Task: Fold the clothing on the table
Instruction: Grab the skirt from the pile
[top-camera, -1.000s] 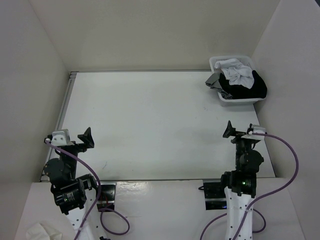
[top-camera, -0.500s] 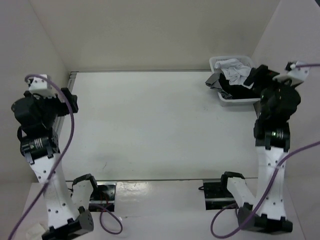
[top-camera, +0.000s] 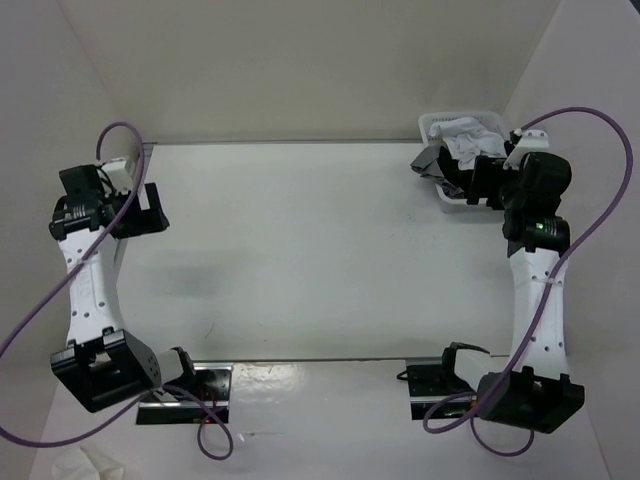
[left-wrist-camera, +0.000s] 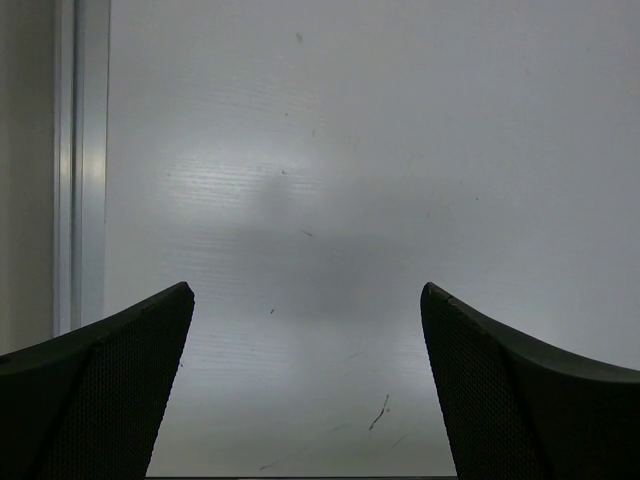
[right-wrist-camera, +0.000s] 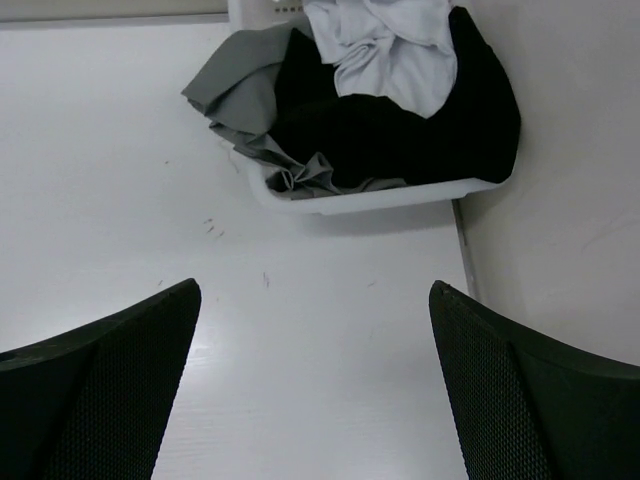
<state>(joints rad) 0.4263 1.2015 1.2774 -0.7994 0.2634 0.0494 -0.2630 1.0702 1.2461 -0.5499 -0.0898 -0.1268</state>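
Arms have both unfolded from their low rest within the last second, and the right gripper (right-wrist-camera: 313, 286) now points at the basket (right-wrist-camera: 350, 198) in the far right corner of the table (top-camera: 320, 250), so the job is only at the fetching stage. One black clothing (right-wrist-camera: 400, 130) piece lies heaped in that single basket with one white garment (right-wrist-camera: 385, 45) and one grey garment (right-wrist-camera: 235, 90). Both pincers, right and left gripper (left-wrist-camera: 306, 286), stand spread wide and empty.
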